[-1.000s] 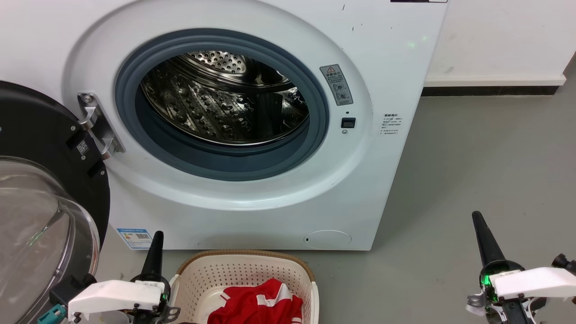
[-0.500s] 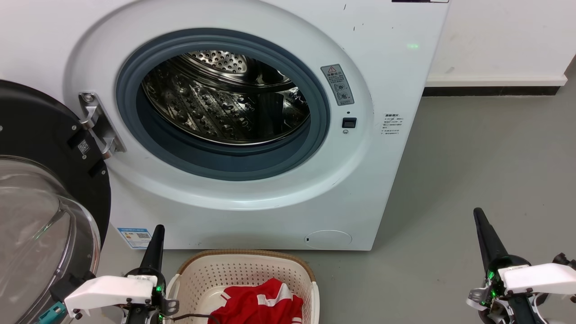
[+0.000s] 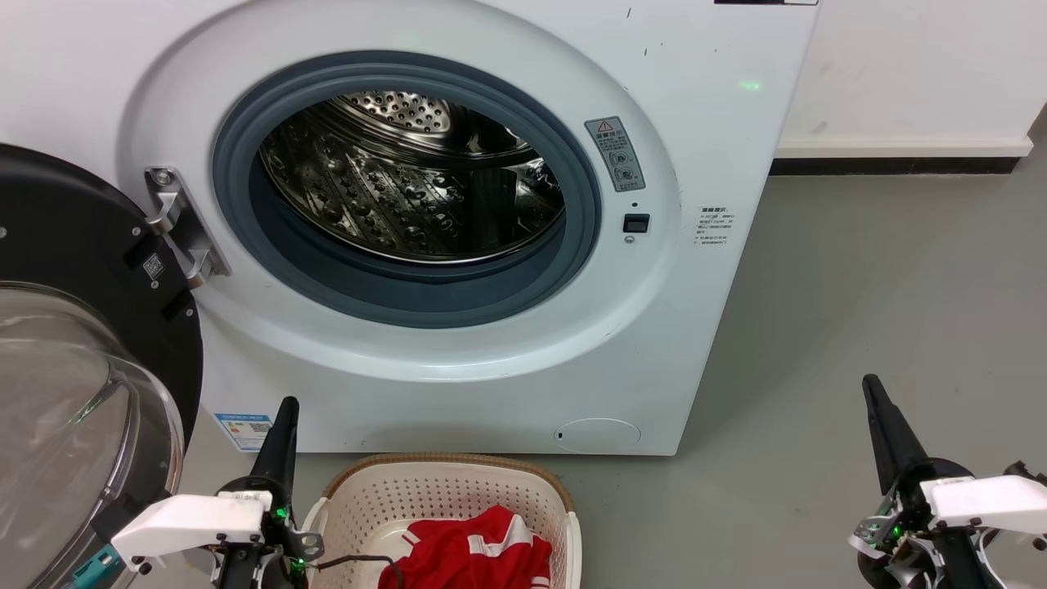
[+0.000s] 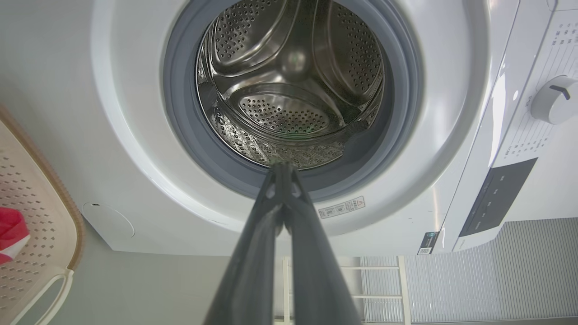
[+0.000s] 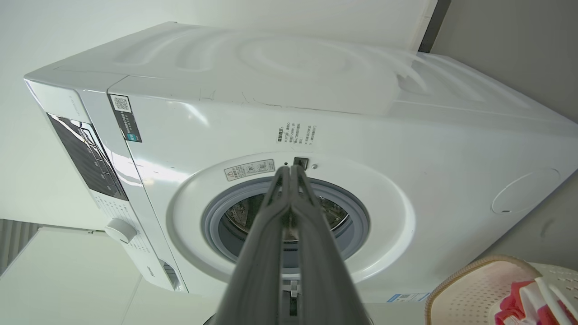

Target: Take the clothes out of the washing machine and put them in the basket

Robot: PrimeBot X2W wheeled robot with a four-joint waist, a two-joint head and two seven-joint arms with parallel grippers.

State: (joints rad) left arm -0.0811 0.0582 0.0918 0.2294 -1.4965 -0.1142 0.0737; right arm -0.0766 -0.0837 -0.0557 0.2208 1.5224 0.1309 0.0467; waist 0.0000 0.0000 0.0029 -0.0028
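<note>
In front of the washing machine [image 3: 720, 123], the clothes [image 3: 474, 556] were found lying in the basket [image 3: 384, 499]; the drum [image 3: 409, 188] appeared bare. The left end effector [image 3: 286, 405] and right end effector [image 3: 869, 384] were held closed, empty, before the machine. A check of the drum's hidden near lip was judged wise, with the open door [image 3: 82, 245] at the machine's left avoided.

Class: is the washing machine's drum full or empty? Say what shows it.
Empty, as far as shows: bare perforated steel lines the drum, and the red clothes lie in the basket.
</note>
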